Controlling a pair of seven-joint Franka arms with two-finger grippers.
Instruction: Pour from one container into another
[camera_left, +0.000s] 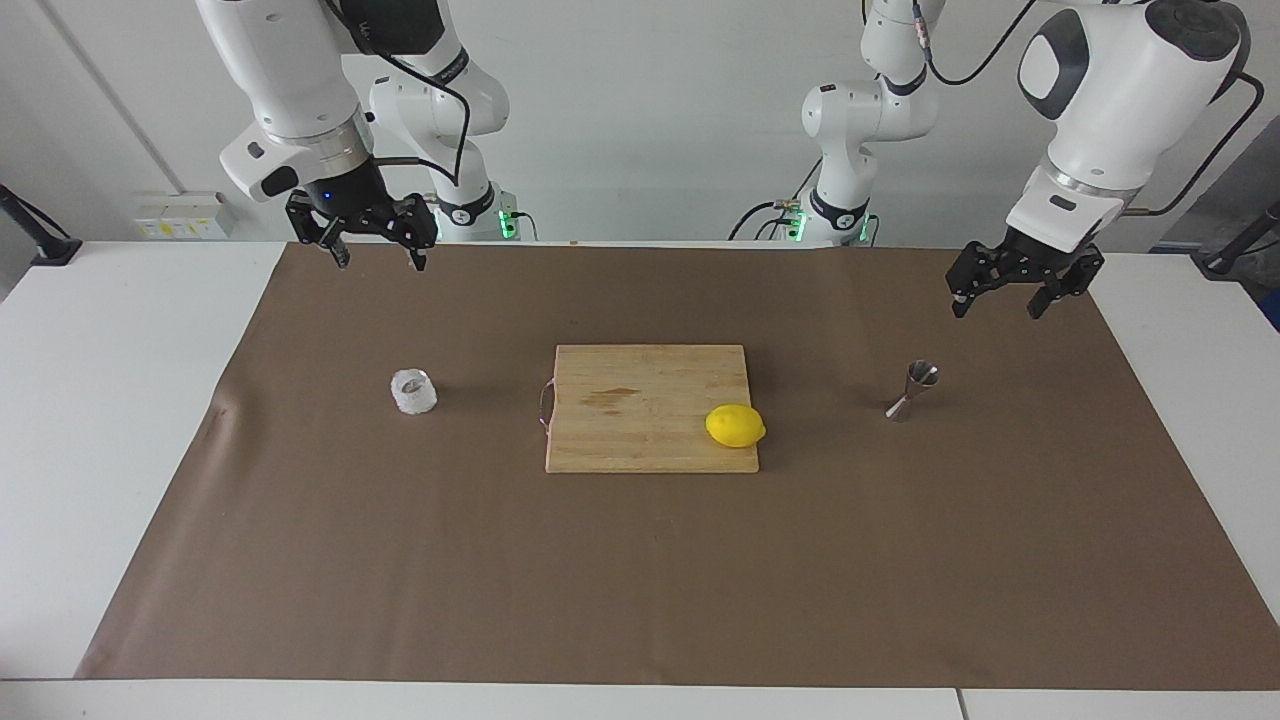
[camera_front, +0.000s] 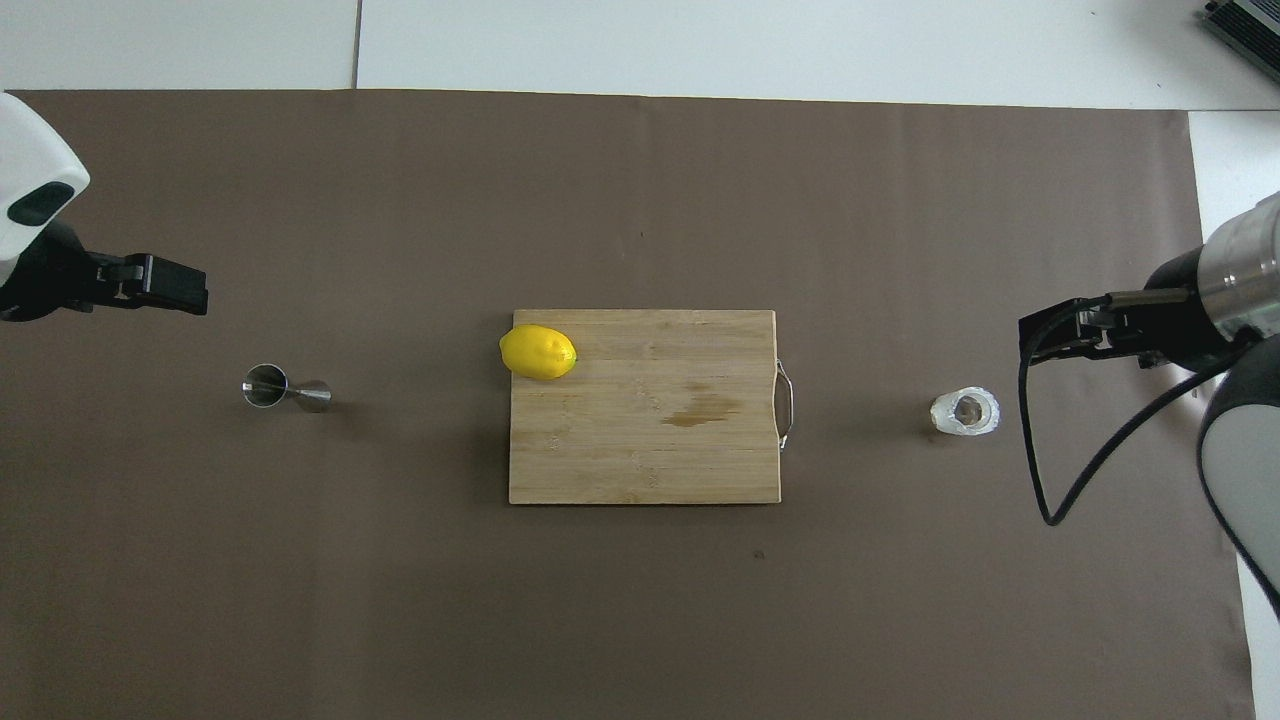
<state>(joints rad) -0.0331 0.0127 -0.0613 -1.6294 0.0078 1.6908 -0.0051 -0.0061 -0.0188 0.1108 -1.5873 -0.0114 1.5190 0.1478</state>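
Two tools, both spread and empty, raised. Right tool (camera_left: 375, 245): cup (camera_left: 413, 391) upright on the worktop, below and just behind it; apparently nearest. Left tool (camera_left: 1025, 290): jigger (camera_left: 912, 391) stands below, slightly inboard.

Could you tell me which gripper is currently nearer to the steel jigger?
Left. The left gripper hangs open in the air close by the jigger; the right gripper waits open at the table's other end, near the cup.
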